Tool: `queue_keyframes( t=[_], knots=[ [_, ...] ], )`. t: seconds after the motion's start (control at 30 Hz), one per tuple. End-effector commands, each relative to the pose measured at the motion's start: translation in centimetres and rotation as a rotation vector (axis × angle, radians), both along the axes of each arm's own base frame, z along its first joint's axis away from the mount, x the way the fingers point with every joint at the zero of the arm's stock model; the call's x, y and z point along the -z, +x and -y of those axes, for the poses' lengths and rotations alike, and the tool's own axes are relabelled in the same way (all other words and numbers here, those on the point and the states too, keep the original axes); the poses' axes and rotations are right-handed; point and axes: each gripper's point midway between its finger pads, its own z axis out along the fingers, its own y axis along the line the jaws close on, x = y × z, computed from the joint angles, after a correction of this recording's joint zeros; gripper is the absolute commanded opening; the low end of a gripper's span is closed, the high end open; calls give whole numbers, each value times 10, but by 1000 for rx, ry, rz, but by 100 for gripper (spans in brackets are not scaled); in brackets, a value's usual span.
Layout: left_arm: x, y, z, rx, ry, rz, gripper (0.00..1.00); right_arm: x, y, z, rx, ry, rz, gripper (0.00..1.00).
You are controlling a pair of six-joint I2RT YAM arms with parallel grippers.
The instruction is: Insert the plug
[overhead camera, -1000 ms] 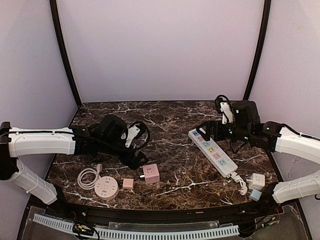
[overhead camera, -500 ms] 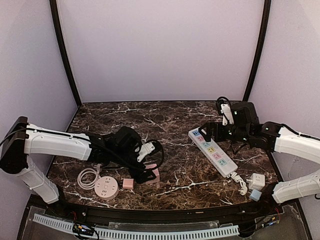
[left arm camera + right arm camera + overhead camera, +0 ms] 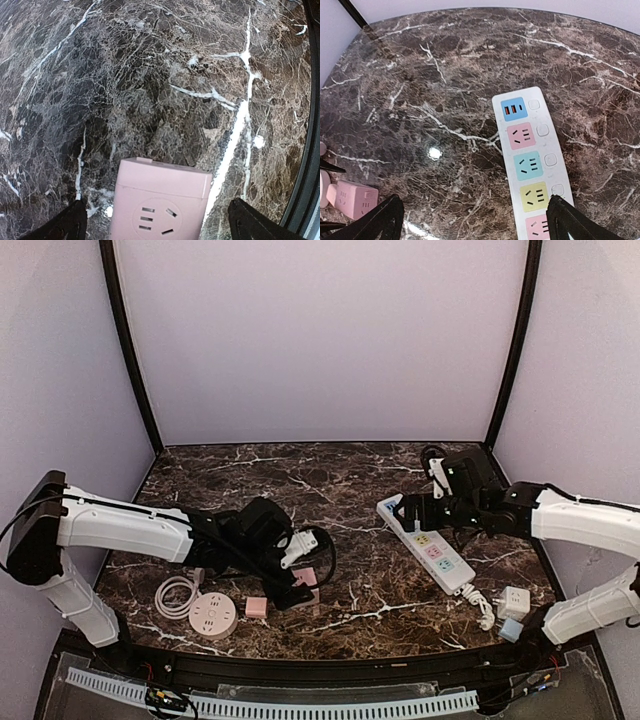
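Jaws spread wide on both arms, holding nothing. To grip well, the left gripper (image 3: 157,227) should drop straight and close on flat sides: the pink socket cube (image 3: 160,200) sits centred between its fingertips. The right gripper (image 3: 475,222) hovers above the power strip (image 3: 532,165), which lies right of centre.

I'm seeing a pink cube socket (image 3: 159,207), a white power strip (image 3: 532,165) with blue, pink, teal and yellow panels, and a dark, white-veined marble table (image 3: 445,75).
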Motion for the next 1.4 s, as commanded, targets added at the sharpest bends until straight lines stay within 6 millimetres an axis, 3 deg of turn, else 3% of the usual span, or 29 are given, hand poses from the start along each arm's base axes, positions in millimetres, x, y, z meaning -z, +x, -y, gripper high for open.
queue_keyframes(
  t=[0.0,0.2,0.57,0.67,1.0,1.1,1.37],
  knots=[
    [9,1,-8,10,54,20,96,19,6,0,20,-92,-53,99],
    [17,1,-7,26,82,19,82,58,16,3,39,-230,-152,99],
    [18,2,-7,44,85,37,51,104,50,47,85,-346,-281,99],
    [17,2,-7,49,83,44,48,109,58,52,57,-340,-302,99],
    [12,1,-6,58,58,57,46,140,56,34,-90,-346,-387,98],
    [11,2,-7,54,56,63,46,147,59,36,-81,-370,-395,82],
    [4,2,-7,54,30,79,45,145,68,23,-134,-370,-379,67]
  ],
)
